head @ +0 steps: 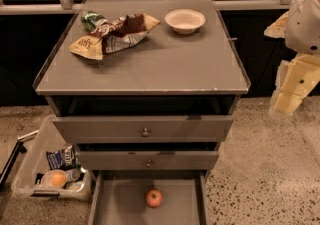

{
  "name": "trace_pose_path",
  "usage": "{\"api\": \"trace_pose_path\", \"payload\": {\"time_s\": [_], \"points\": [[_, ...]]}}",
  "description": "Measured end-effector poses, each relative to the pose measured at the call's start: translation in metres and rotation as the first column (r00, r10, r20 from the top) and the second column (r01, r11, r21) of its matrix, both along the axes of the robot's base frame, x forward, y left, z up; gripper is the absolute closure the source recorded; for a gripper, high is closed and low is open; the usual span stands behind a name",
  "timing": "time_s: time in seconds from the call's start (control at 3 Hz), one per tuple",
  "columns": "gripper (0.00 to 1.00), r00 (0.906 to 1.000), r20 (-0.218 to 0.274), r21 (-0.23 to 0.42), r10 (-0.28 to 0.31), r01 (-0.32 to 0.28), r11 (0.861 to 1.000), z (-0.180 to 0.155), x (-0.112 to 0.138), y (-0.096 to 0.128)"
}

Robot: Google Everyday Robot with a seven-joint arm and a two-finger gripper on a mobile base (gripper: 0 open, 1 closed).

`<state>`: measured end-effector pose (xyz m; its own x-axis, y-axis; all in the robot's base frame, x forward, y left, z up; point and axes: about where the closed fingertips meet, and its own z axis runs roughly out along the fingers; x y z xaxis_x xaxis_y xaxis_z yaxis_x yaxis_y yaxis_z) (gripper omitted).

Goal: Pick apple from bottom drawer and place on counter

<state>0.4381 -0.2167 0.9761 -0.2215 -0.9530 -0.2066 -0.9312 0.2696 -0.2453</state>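
The apple [154,198], small, red with yellowish patches, lies on the flat grey floor of the open bottom drawer [120,204], near its middle. The counter [150,59] is the wide grey top of the cabinet, with a chipped front edge. My arm hangs at the far right, with the cream-coloured gripper [292,91] beside the cabinet's right side, well above counter height. It is well above and to the right of the apple and holds nothing that I can see.
On the counter lie crumpled snack bags [112,34] at back left and a white bowl [185,20] at back right. Two upper drawers with round knobs [145,132] stand slightly open. A clear bin [50,174] with packets and an orange-capped container sits on the floor at left.
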Motion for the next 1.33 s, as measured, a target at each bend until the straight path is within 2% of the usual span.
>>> {"api": "trace_pose_path", "payload": {"time_s": [0.33,0.67,1.0,1.33], "points": [[0.0,1.0,0.0,0.0,0.0,0.0,1.0,0.0,0.0,0.0],[0.0,1.0,-0.008,0.036,0.005,-0.005,0.999,-0.011,-0.005,0.008],[0.0,0.9999,0.012,0.066,0.002,-0.003,0.998,-0.027,-0.02,0.031],[0.0,0.9998,0.021,0.12,0.003,-0.006,0.993,-0.059,-0.036,0.05]]}}
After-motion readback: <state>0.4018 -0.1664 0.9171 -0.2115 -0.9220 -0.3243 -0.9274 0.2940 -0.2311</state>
